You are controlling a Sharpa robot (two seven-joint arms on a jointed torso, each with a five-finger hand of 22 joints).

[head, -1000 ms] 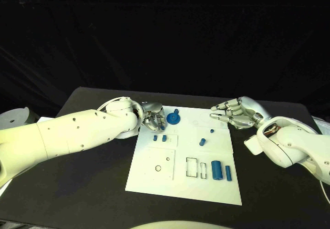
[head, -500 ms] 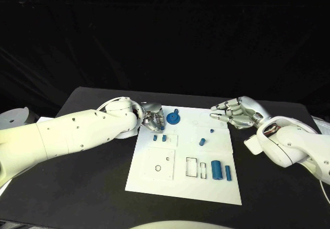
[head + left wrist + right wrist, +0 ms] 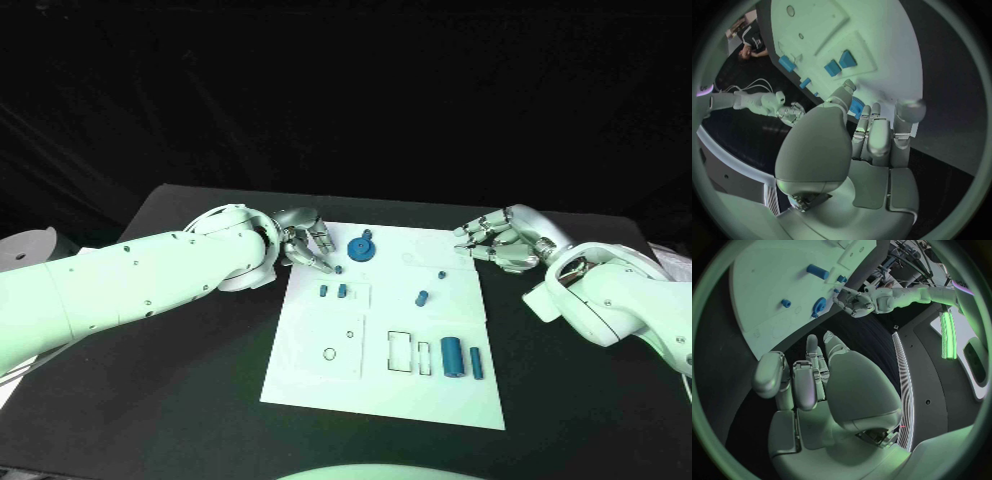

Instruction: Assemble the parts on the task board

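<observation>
Head view: the left hand [image 3: 306, 243] hangs at the task board's [image 3: 378, 395] far left corner, fingers curled in on nothing, just beside the one round blue part [image 3: 362, 246]; the right hand [image 3: 500, 238] sits off the far right corner, likewise curled and empty. Smaller blue parts lie on the board, among them two short pegs [image 3: 333, 291], two small pieces [image 3: 421, 296] and two cylinders [image 3: 453, 354], their long axes running near to far.

The left hand [image 3: 861, 150] covers part of the blue part [image 3: 856, 107] just past its fingertips. The board [image 3: 767, 285] beyond the right hand [image 3: 817, 390] runs out at the circle's rim.
</observation>
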